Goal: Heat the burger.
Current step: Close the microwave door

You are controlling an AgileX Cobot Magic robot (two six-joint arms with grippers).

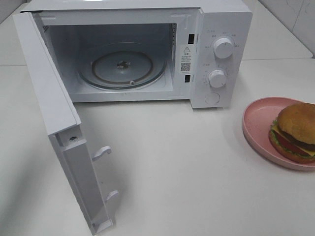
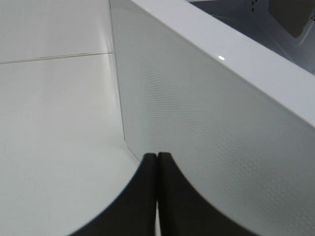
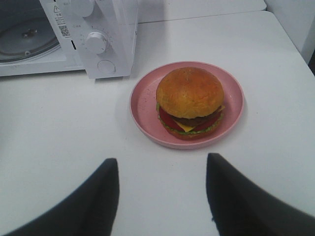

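My right gripper stands wide open, empty, its dark curved fingers framing the round glossy-bunned burger on a shallow pink plate at frame centre. My left gripper is closed, short of the smooth white microwave door.

From up high, the pink plate and the burger on it run off the right edge, so their far side is lost. Neither arm shows there at all. The microwave labels by the 2 knobs are too small to read (the sticker inside too). Close by the door, only the tips of the left gripper show.
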